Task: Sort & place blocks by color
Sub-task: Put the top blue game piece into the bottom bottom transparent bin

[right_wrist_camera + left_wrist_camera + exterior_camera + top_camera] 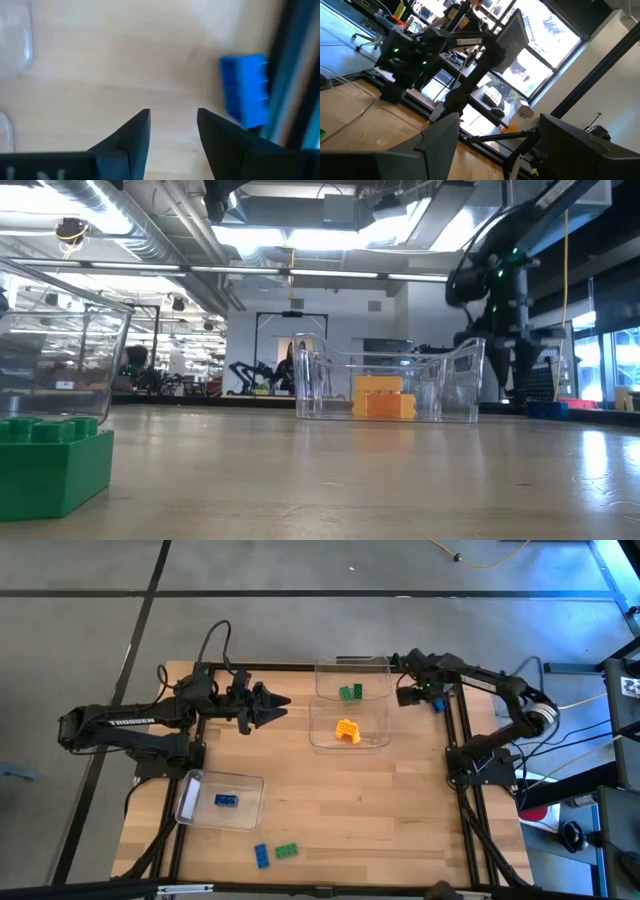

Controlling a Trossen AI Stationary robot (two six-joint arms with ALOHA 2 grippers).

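The wooden table [330, 800] has a black frame along its edges, and most of its pale plank surface lies bare, with the widest open stretch across the centre and lower right of the high view. The right gripper [408, 695] sits in the upper right of that view, close to the right-hand frame rail, its fingers pointing down at the wood; in the right wrist view its two dark fingers [132, 137] stand a little apart with bare table between them, holding nothing. A blue block [246, 90], studded and rectangular, lies just beside that gripper against the dark rail, untouched. The left gripper [278, 705] hangs in the upper left of centre, its wedge-shaped fingers [437, 137] spread wide and empty, aimed toward the bins. Three clear plastic bins with thin glossy walls rest on the table: the upper bin [352, 668] holds green blocks [351, 692], the middle bin [320, 735] directly below it holds one yellow-orange block [347, 731], and the lower-left bin [190, 795] holds one blue block [226, 801]. Near the bottom edge, out on open wood, a loose blue block [261, 855] and a loose green block [287, 851] lie just beside each other; the green one looms at the lower left of the low view.
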